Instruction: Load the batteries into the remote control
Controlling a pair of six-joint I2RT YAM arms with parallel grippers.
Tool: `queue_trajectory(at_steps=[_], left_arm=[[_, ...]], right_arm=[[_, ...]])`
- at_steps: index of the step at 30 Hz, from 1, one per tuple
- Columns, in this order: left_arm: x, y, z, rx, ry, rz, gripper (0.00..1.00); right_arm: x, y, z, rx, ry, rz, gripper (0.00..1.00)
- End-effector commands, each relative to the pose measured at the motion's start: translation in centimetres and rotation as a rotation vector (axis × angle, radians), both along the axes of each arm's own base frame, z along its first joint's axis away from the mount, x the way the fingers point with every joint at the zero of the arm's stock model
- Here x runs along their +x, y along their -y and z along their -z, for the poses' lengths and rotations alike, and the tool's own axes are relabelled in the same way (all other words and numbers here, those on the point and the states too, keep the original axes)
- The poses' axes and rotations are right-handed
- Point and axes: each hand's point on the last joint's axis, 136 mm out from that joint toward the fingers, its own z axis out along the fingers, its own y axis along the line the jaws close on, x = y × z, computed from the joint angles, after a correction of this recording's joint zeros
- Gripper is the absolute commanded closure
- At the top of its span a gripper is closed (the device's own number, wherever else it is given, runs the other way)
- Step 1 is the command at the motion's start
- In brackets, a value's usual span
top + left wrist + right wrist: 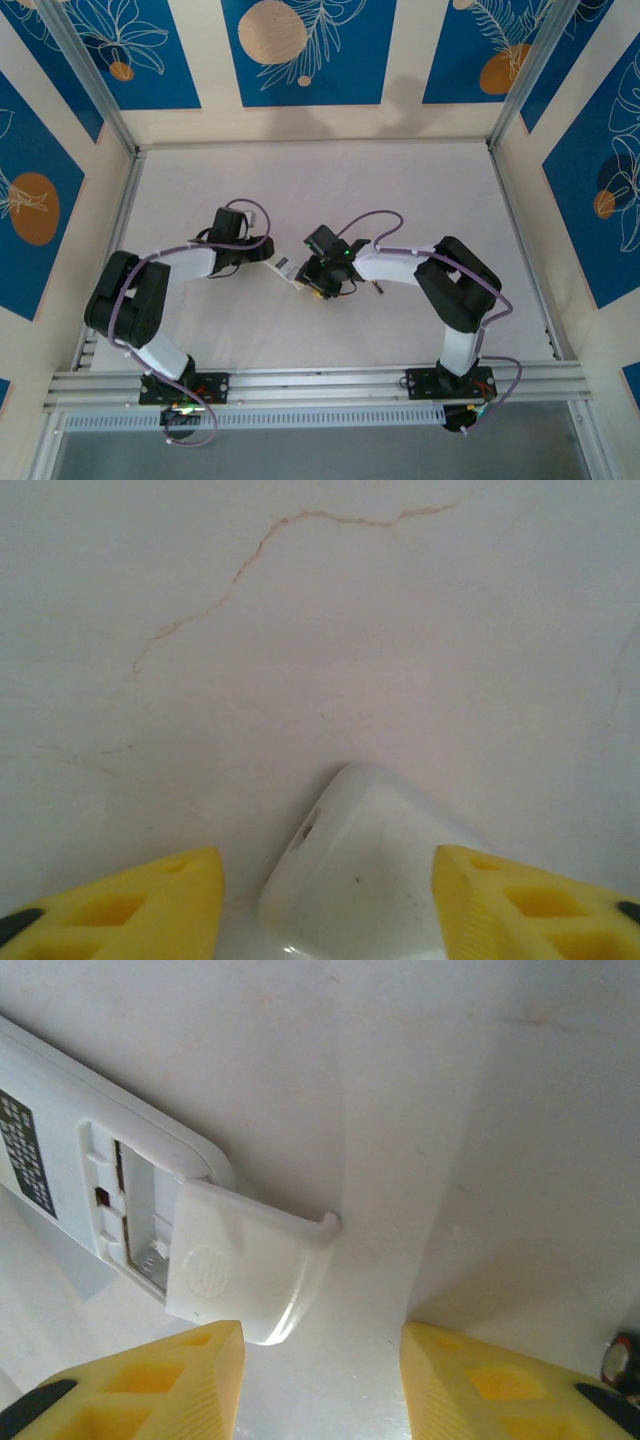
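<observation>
The remote control (279,266), a flat white plastic slab with rounded corners, lies back-up on the white table (330,180) near its middle, between the two arms' tips as the top camera sees them. The left gripper (262,255) reaches in from the left and the right gripper (312,283) from the right.

From the left wrist, one rounded end of the remote control (360,870) sits between the yellow fingers of the left gripper (328,855). The jaws stand apart, with bare table showing between the slab and the finger on the picture's left. Whether the other finger touches the slab cannot be told. A thin brownish crack line runs across the table beyond it.

From the right wrist, the remote control (70,1150) runs off the upper left corner, a dark printed label (20,1150) on its back. Its battery compartment (130,1200) is open, with ribbed walls and a metal contact at the near end. A loose white plastic cover (240,1270) with a round textured thumb patch lies tilted over that end of the compartment, its curved lip hanging past the slab's edge onto the table. The yellow fingers of the right gripper (322,1332) are spread wide and hold nothing; the cover's lower corner lies just beside the finger on the picture's left. At the far right edge, beside the other finger, sits a small dark cylindrical battery (622,1360) with a reddish-orange end, partly cut off by the frame.
</observation>
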Motion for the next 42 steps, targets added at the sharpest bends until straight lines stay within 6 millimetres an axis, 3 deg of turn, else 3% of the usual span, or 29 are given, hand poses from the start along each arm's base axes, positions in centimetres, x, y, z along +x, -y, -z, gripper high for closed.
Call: queue_trajectory(at_steps=[1,7,16,21,25,42], left_arm=[[0.2,-0.2,-2.3,-0.013,0.040,-0.002,0.37],[0.0,-0.1,-3.8,-0.038,0.066,-0.009,0.32],[-0.3,-0.5,-4.2,-0.036,0.081,-0.026,0.37],[-0.4,-0.5,-4.2,-0.038,0.079,-0.026,0.36],[-0.5,-0.5,-4.2,-0.040,0.078,-0.025,0.35],[-0.5,-0.6,-4.0,-0.031,0.079,-0.027,0.35]], right_arm=[[-0.6,0.9,-0.8,-0.055,0.014,-0.036,0.52],[0.6,0.1,-1.1,-0.044,0.022,-0.042,0.48],[3.3,-1.8,-4.2,-0.060,0.126,-0.100,0.71],[4.5,-3.0,-3.7,-0.060,0.112,-0.115,0.85],[5.1,-3.6,-3.0,-0.070,0.095,-0.123,0.89],[3.5,-2.9,-1.1,-0.107,0.032,-0.121,0.91]])
